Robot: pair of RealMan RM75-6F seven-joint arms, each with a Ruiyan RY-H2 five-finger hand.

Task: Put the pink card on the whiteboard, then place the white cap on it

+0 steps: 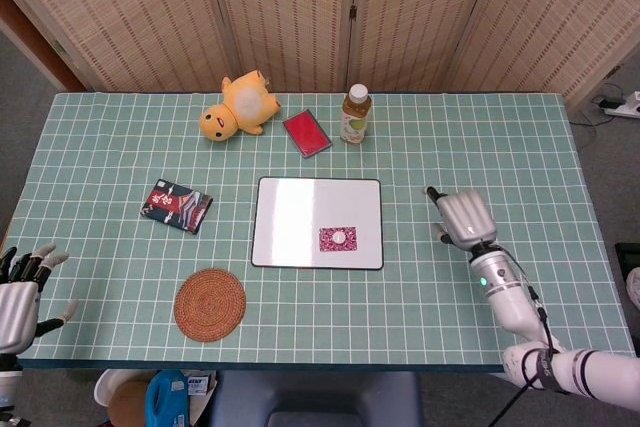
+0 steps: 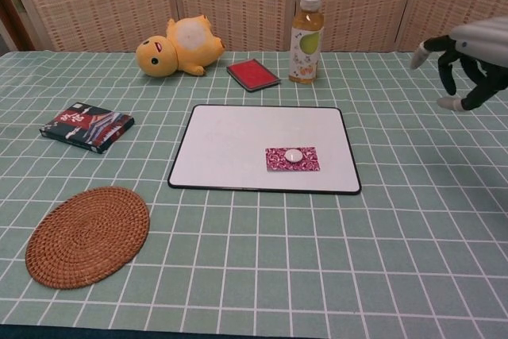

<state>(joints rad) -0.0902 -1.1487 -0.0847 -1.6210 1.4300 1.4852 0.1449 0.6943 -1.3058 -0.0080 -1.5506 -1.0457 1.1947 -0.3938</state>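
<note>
The pink card (image 1: 339,239) (image 2: 292,159) lies flat on the whiteboard (image 1: 290,215) (image 2: 230,144), toward its right front part. On the card sits the small white cap (image 1: 340,237) (image 2: 294,155). My right hand (image 1: 463,218) (image 2: 464,59) hovers off to the right of the board, fingers apart and holding nothing. At the lower left edge of the head view my left hand (image 1: 18,297) is also open and empty; the chest view does not show it.
A yellow plush toy (image 1: 238,105), a red case (image 1: 306,132) and a drink bottle (image 1: 355,113) stand behind the board. Left of the board lies a dark patterned box (image 1: 177,206). A woven coaster (image 1: 210,303) sits near the front edge.
</note>
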